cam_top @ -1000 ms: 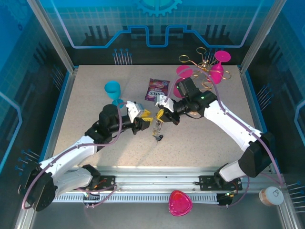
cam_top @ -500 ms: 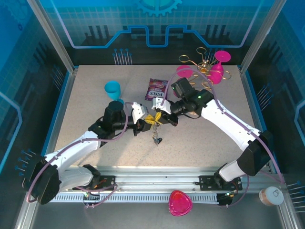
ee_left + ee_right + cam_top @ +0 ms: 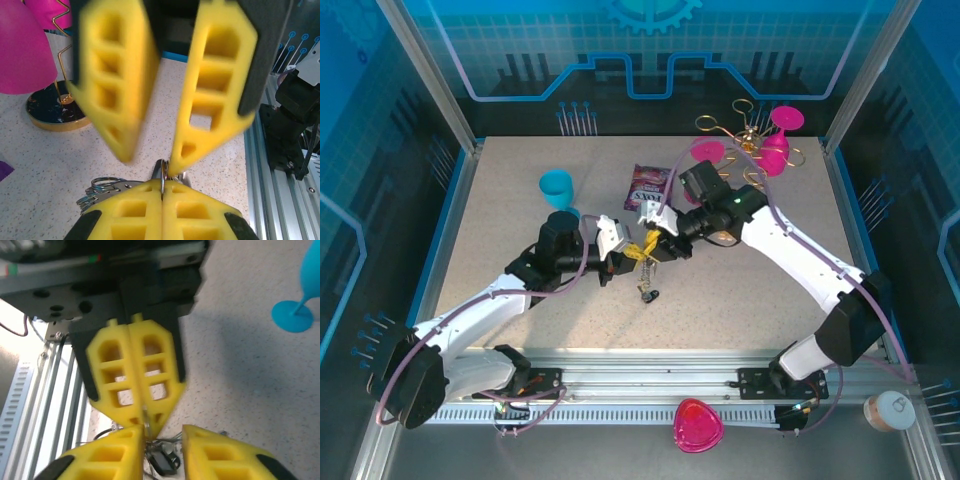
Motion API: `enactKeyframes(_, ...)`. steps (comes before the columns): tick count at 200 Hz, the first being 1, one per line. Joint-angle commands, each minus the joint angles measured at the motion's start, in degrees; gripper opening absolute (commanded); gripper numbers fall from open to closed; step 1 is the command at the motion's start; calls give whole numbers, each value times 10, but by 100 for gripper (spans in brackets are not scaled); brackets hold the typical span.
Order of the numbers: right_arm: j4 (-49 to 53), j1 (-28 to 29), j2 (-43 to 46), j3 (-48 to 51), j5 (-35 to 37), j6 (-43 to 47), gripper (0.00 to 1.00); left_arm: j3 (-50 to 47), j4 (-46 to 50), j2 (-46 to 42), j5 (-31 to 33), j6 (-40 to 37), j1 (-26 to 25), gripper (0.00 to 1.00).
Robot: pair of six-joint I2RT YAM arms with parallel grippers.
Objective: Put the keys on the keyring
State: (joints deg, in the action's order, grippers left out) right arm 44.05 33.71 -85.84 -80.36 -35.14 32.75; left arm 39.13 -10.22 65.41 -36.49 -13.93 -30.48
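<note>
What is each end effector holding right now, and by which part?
Left end effector pinches the keyring by its thin wire, keys dangling below. Right end effector is open, holding nothing.

Top view: bright, even overhead light, sharp; soft shadows on worktop (image 3: 500, 200). Left wrist view: right tool (image 3: 150, 162) close, blurred, edges smeared; rail (image 3: 260, 200) behind sharper. Right wrist view: blown-out glare at left edge; left tool (image 3: 145, 426) soft, broad grey shadow on worktop beside it.

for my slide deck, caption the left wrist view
left claw pinches the keyring while the open right claw faces it
</note>
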Motion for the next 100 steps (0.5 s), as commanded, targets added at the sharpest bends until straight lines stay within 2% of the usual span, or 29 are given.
enactKeyframes(1,-58,-45,50,32,-75,-91,34,-11,-65,-21,-12,-5,2,0)
enactKeyframes(69,-102,-46,68,94,-105,-149,34,-33,-138,-27,-6,22,2,0)
enactKeyframes(100,-110,-36,55,102,-107,-144,36,-37,-159,-24,-5,38,2,0)
